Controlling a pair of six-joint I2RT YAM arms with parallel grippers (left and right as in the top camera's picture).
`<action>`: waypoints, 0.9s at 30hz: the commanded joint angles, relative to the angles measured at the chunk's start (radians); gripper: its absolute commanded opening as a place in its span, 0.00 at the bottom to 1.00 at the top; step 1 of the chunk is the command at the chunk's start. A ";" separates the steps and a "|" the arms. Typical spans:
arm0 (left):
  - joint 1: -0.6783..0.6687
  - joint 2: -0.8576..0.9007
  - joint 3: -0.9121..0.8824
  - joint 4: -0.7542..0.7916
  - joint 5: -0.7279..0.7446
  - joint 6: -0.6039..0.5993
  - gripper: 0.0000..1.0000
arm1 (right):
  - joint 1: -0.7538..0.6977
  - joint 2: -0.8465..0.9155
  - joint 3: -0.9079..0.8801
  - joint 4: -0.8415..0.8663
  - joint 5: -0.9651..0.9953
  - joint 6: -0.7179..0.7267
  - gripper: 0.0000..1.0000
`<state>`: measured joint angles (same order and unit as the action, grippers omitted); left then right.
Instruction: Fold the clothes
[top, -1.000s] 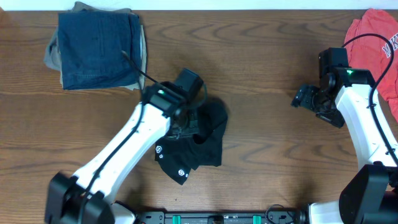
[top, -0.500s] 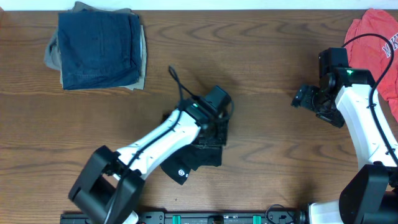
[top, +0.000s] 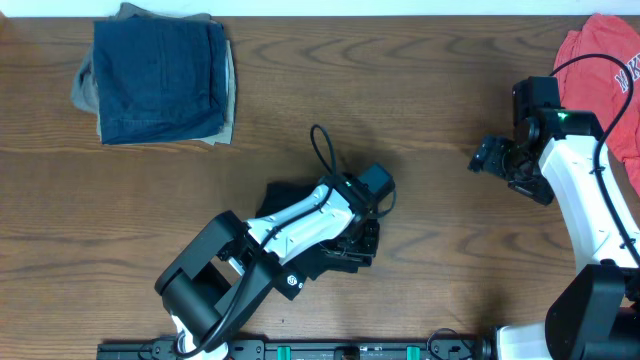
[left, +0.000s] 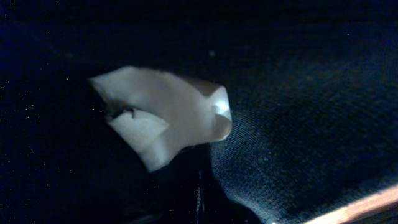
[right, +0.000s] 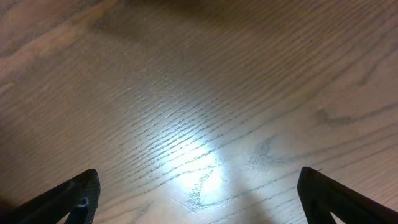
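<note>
At the far left of the counter (top: 430, 80) sits the folded denim pile (top: 160, 80); leave it alone. Your job is the black garment (top: 283, 198), lying crumpled near the middle of the front edge, with a small white round logo (top: 292, 282) showing at its near corner.

The left arm (top: 300, 215) reaches across it, and the left jaws are closed right down at the garment's right-hand edge. The left wrist view shows nothing but dark knit cloth (left: 298, 124) and a pale tag (left: 165, 118) close to the lens, so they appear to pinch a fold of the garment, though the fingertips themselves are hidden.

Expect it to be light, limp and quite soft: it will sag, bunch and drag along the wood instead of holding any shape, and a thin pinch may slip out. It is not fragile. Take it at a hem or corner, gathering only one layer, and use two well-separated holds so the edge stays straight as you lay it over.

To the right, the right arm (top: 560, 170) hovers over bare wood, well apart from the garment. The right jaws stand wide open, fingertips (right: 81, 193) spread and holding nothing. The red shirt (top: 600, 60) lies at the far right corner
</note>
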<state>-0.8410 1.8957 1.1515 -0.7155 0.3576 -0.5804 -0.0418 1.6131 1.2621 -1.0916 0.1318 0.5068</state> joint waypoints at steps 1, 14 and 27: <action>-0.013 -0.040 -0.003 -0.014 0.020 -0.008 0.06 | -0.003 -0.001 0.004 -0.001 0.018 -0.007 0.99; -0.012 -0.333 0.005 0.008 -0.179 -0.010 0.06 | -0.003 -0.001 0.004 0.000 0.018 -0.007 0.99; -0.013 -0.155 -0.003 0.140 -0.274 -0.103 0.07 | -0.003 -0.001 0.004 -0.001 0.018 -0.007 0.99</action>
<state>-0.8536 1.6844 1.1515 -0.5991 0.0967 -0.6350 -0.0418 1.6131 1.2621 -1.0916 0.1318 0.5068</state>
